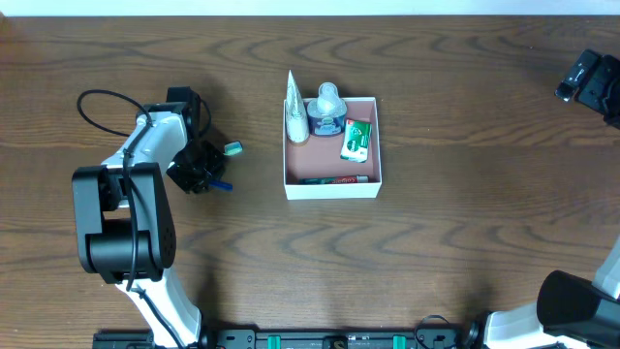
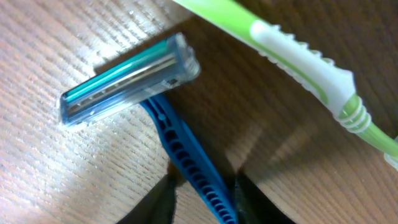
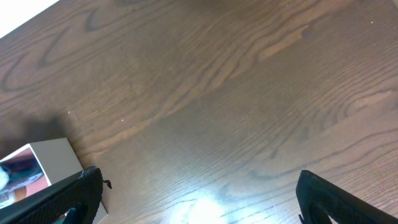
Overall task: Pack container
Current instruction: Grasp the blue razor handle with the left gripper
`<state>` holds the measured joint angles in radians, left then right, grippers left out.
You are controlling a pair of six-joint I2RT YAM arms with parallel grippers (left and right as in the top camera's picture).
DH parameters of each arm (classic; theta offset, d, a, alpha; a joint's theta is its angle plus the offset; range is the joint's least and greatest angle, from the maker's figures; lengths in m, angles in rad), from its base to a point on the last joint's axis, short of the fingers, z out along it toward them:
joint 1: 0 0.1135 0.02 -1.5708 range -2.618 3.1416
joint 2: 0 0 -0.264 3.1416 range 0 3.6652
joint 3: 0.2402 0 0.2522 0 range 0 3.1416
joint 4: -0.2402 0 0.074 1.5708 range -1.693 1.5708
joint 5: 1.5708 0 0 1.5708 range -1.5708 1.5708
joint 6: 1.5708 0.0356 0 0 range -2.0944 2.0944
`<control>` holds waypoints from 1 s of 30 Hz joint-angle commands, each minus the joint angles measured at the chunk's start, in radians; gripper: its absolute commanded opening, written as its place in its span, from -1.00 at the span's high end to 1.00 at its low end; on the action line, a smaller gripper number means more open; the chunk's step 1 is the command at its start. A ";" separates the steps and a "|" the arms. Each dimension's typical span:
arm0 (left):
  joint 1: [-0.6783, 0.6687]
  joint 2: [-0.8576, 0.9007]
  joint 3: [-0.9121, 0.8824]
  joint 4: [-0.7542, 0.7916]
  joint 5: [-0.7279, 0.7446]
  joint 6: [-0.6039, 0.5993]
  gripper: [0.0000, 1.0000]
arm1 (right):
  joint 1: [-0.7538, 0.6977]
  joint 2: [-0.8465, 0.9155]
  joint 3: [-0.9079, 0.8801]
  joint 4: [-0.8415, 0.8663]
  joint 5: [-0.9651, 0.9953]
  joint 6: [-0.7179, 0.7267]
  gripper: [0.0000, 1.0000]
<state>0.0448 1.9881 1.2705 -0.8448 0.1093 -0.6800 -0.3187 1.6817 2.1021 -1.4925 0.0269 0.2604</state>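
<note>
Left gripper jaws straddle the blue razor handle on the counter; we can't tell if they're pinching yet. Right gripper jaws spread, idle. White box is well apart. Risks: thin handle could pivot or slip on lift, and the green toothbrush nearby could get nudged.

Blue, green and white against dark brown wood grain

The tabletop is dark brown with paler, wavy grain lines. The razor has a ribbed bright blue handle, a teal strip and a clear, bluish cap. The toothbrush is lime green with a white grip banded in green. The container is white outside and reddish-brown inside; it holds a green packet with white print, a white tube and a red-and-dark strip. The left arm is white and black, and the left end effector is black.
</note>
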 commanded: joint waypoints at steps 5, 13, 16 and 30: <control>0.005 0.069 -0.031 -0.007 -0.050 0.033 0.63 | -0.003 -0.002 0.011 -0.001 0.010 0.016 -0.99; 0.005 0.069 -0.030 -0.023 -0.049 0.086 0.88 | -0.003 -0.002 0.011 -0.001 0.010 0.016 -0.99; 0.005 0.068 -0.029 -0.034 -0.049 0.128 0.88 | -0.003 -0.002 0.011 -0.001 0.010 0.016 -0.98; -0.023 -0.278 -0.004 -0.103 -0.049 0.396 0.88 | -0.003 -0.002 0.011 -0.001 0.010 0.016 -0.99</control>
<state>0.0406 1.8431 1.2606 -0.9386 0.0750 -0.3843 -0.3187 1.6817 2.1021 -1.4925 0.0265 0.2604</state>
